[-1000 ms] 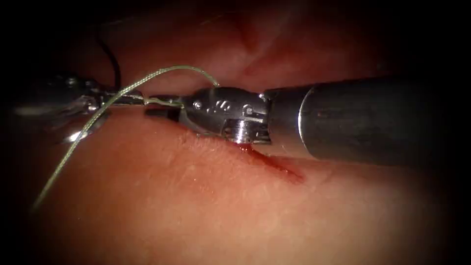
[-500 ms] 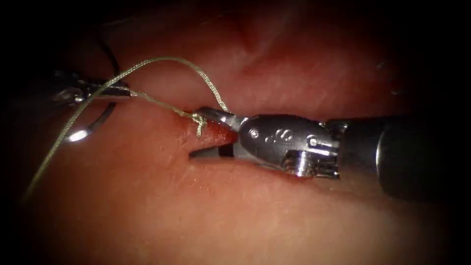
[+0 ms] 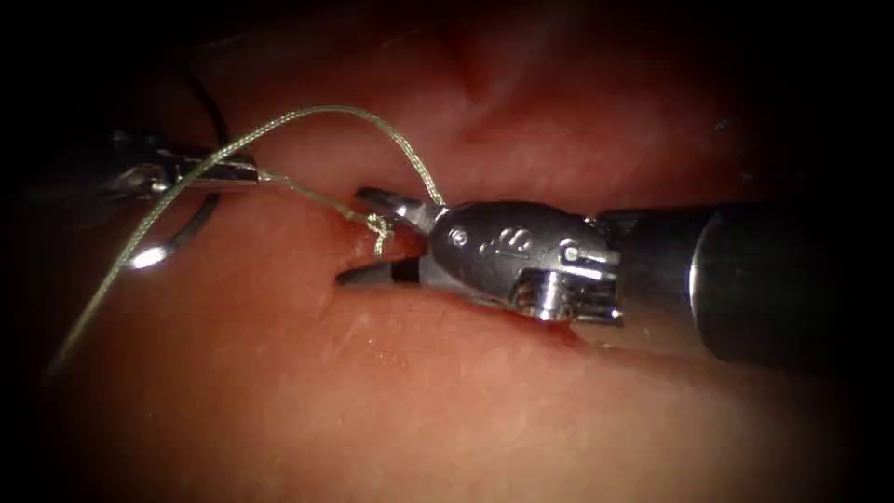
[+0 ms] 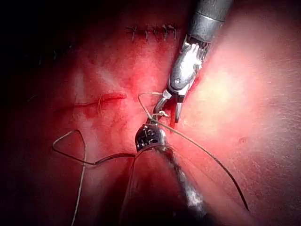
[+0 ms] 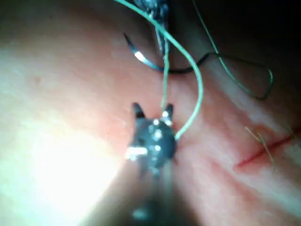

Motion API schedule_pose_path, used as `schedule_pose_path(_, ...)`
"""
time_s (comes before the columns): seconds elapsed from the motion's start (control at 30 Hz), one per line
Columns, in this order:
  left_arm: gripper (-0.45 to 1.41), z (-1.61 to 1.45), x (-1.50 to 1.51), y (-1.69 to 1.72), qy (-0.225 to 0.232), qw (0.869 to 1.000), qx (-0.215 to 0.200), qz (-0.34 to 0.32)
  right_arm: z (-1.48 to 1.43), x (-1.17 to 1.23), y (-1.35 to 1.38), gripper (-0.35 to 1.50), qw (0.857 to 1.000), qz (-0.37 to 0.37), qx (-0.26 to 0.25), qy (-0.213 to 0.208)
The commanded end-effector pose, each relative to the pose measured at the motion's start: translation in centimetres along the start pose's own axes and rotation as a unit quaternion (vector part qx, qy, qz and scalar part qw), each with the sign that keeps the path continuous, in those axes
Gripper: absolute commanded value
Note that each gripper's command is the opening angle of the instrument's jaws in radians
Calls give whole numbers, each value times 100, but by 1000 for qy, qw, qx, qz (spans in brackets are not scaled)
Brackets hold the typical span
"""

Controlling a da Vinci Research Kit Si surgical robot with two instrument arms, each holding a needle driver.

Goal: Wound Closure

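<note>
Two slim metal needle drivers on dark shafts

The right tool (image 3: 372, 237) has a polished silver wrist housing stamped with small raised numerals, a round pivot pin, ribbed cable pulleys behind it and a dark cylindrical shaft. Left of that housing, the left tool (image 3: 219, 170) is slender, dull silver metal.

Unreadable engraved marks on right tool (image 3: 377, 235)

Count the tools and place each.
2. Left tool, at left, shut on the thread; right tool, open around the knot, holds nothing. Needle lies free beside the left tool.
</note>
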Motion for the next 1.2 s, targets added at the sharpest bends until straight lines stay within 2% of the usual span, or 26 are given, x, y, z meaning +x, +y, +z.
schedule_pose_path(0.03, -45, 7, 2, -4, 0, 1000, -2, 3, 18, 2, 1, 148, 1000, -2, 0, 2)
schedule_pose_path(0.43, -45, 3, 31, -13, 1, 1000, -3, 9, 41, 5, 16, 148, 1000, 0, -11, 0)
schedule_pose_path(0.8, -45, 9, 29, -6, 2, 1000, -4, 10, 72, 7, 27, 148, 1000, 0, -16, 0)
schedule_pose_path(1.0, -45, 10, 30, -4, 1, 1000, -4, 9, 77, 9, 26, 148, 1000, 0, -15, 1)
schedule_pose_path(1.07, -45, 10, 30, -4, 1, 1000, -3, 9, 77, 9, 24, 143, 1000, 0, -14, 1)
schedule_pose_path(1.1, -45, 10, 30, -4, 1, 1000, -3, 9, 76, 9, 21, 131, 1000, -1, -12, 2)
schedule_pose_path(1.13, -45, 10, 30, -4, 1, 1000, -3, 9, 76, 9, 19, 103, 1000, -5, -3, 5)
schedule_pose_path(1.17, -45, 10, 30, -4, 1, 1000, -3, 9, 75, 8, 17, 2, 999, -12, 28, 17)
schedule_pose_path(1.2, -45, 10, 30, -4, 1, 1000, -3, 9, 75, 8, 17, 2, 999, -12, 28, 17)
